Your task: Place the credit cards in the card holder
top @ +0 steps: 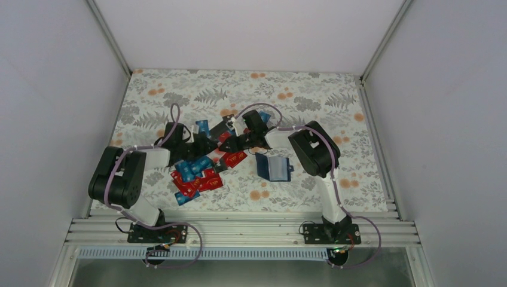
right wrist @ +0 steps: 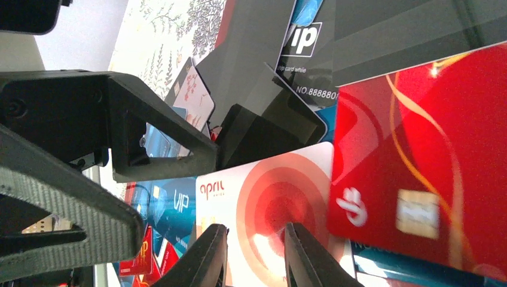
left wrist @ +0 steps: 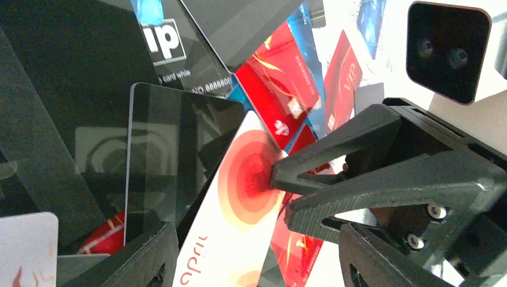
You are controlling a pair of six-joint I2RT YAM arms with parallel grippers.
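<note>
Cards: red, blue, black plastic credit cards (top: 194, 173) heaped centre-left.
Holder: navy folding card holder (top: 274, 168), open, right of centre.
Right gripper (right wrist: 256, 230): narrowly apart over white red-ringed card (right wrist: 269, 203).
Left gripper (left wrist: 254, 233): spread wide.
Surface: floral cloth (top: 299, 95), white walls (top: 54, 89).
Unclear: we cannot judge contact.

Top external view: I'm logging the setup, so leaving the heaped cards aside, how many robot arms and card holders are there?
robot arms: 2, left arm and right arm
card holder: 1
total: 3
</note>
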